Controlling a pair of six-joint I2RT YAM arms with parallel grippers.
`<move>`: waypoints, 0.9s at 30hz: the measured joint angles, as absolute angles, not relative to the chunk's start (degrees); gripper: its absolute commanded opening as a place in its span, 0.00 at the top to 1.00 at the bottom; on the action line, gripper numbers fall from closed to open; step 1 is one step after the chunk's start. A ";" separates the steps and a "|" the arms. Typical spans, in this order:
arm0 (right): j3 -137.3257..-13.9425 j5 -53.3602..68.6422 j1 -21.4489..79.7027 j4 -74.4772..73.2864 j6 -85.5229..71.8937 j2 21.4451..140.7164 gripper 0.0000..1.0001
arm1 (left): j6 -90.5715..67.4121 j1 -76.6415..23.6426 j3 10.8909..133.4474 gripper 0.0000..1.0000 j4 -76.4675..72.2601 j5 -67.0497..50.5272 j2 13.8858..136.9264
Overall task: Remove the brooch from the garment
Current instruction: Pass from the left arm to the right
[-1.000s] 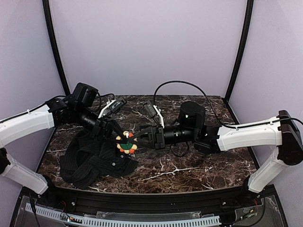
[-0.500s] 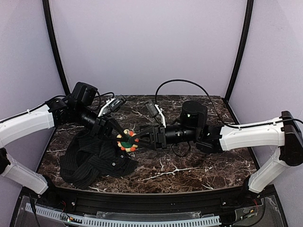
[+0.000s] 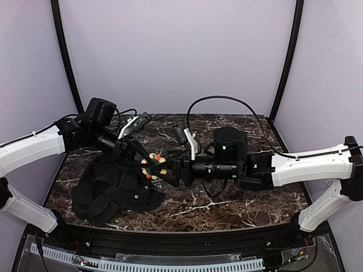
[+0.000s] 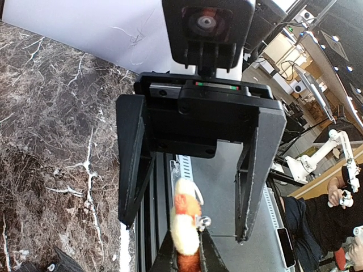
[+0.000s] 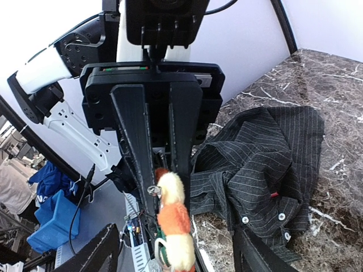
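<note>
**A:** What could go wrong from here?

**B:** The garment (image 3: 110,190) lies heaped on the table (image 3: 227,201), at 7 o'clock from the brooch (image 3: 152,168). If a fold is caught on the pin, pulling away would drag it; I can't tell whether one is. The brooch sits up off the cloth, pinched edge-on by the left gripper (image 3: 145,163). That is a thin hold and it may twist out.

**A:** Anything in the way?

**B:** The right gripper (image 3: 163,170), fingers spread, brackets the brooch from 3 o'clock. A looped cable (image 3: 227,98) arcs at 1 o'clock.

orange-cream brooch (image 3: 153,167) aloft, seemingly clear of crumpled black pinstriped garment (image 3: 113,190).
</note>
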State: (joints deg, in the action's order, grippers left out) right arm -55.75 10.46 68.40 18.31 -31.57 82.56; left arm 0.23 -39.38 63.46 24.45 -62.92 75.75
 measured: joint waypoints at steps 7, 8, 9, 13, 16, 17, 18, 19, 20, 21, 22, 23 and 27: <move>-57.45 3.79 70.57 15.75 -28.69 82.28 0.42 | -1.06 -39.38 63.37 0.99 24.36 -62.04 75.75; -57.65 2.79 70.94 15.70 -28.40 82.28 0.44 | -1.13 -39.38 63.37 0.99 24.36 -61.95 75.75; -57.84 2.04 71.16 15.53 -28.05 82.28 0.46 | -1.19 -39.38 63.37 0.99 24.34 -61.89 75.75; -58.46 -0.43 71.83 14.76 -27.33 82.28 0.52 | -1.54 -39.38 63.35 0.99 24.05 -61.84 75.75; -58.63 -1.78 71.90 14.13 -27.05 82.28 0.59 | -1.65 -39.38 63.35 0.99 23.97 -61.84 75.75; -58.67 -2.13 71.92 13.87 -27.00 82.28 0.61 | -1.69 -39.38 63.35 0.99 23.97 -61.84 75.75; -58.72 -2.37 71.96 13.61 -26.81 82.30 0.62 | -1.74 -39.38 63.35 0.99 23.97 -61.82 75.75; -58.74 -2.55 71.99 13.58 -26.85 82.30 0.64 | -1.74 -39.38 63.35 0.99 23.97 -61.73 75.75; -58.85 -2.70 72.05 13.41 -26.98 82.30 0.66 | -1.76 -39.38 63.33 0.99 23.97 -61.65 75.75; -59.02 -2.81 72.10 13.21 -26.92 82.32 0.66 | -1.76 -39.38 63.33 0.99 23.97 -61.60 75.75; -59.22 -2.94 72.14 13.06 -26.94 82.37 0.67 | -1.78 -39.35 63.33 0.99 23.92 -61.58 75.75; -59.33 -3.07 72.18 12.99 -26.89 82.39 0.68 | -1.78 -39.27 63.33 0.99 23.88 -61.56 75.75; -59.35 -3.55 72.29 12.93 -27.07 82.39 0.71 | -1.80 -39.20 63.33 0.99 23.66 -61.32 75.75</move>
State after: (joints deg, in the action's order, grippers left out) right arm -59.35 -3.55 72.29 12.93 -27.07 82.39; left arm -1.80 -39.20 63.33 23.66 -61.32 75.75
